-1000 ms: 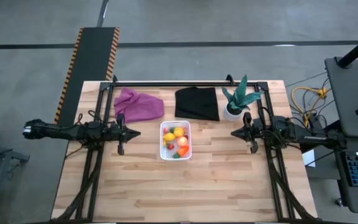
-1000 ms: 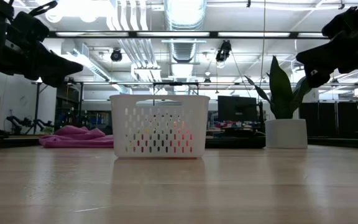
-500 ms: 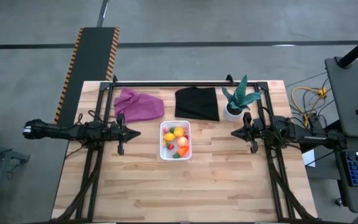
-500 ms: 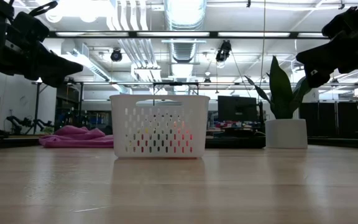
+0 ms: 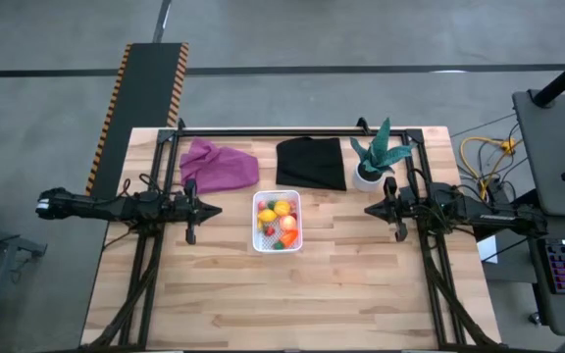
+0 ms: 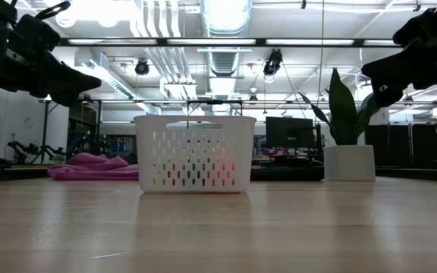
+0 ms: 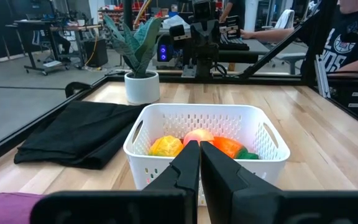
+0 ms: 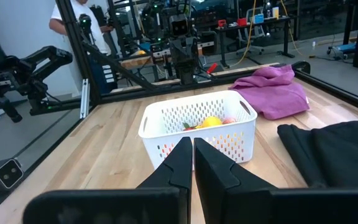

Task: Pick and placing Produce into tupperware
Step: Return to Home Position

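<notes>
Unchanged from a second ago: left gripper and right gripper parked above the bench on either side of the tupperware, fingers together on nothing, produce piled inside, none loose outside, so probably sorted with only homing left.

produce inside tupperware, cloths behind

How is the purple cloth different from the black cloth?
The purple cloth is crumpled into a lump; the black cloth lies flatter and squarer. The purple cloth sits toward the left arm, the black cloth beside the potted plant. Both lie on the table.
</notes>
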Available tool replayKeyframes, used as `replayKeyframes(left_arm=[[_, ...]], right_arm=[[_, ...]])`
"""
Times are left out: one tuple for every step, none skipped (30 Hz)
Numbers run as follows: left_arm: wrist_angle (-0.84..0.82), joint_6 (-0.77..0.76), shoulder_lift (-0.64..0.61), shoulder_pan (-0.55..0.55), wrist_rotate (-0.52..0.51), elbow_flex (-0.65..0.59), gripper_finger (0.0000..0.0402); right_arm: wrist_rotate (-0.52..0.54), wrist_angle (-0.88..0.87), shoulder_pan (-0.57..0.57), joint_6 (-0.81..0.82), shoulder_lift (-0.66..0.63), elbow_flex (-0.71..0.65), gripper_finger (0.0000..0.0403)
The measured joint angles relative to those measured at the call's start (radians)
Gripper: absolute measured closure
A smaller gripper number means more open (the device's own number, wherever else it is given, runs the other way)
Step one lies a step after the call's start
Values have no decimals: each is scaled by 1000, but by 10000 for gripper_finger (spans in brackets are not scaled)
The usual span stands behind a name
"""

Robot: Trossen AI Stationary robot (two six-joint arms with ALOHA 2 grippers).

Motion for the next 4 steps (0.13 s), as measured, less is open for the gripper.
replayKeyframes(left_arm=[[0,0,0,0,0,0,402],[0,0,1,0,0,0,402],[0,0,1,0,0,0,402],[0,0,-1,0,0,0,402]], right_arm=[[0,0,0,0,0,0,394],[0,0,0,0,0,0,394],[0,0,0,0,0,0,394],[0,0,0,0,0,0,394]])
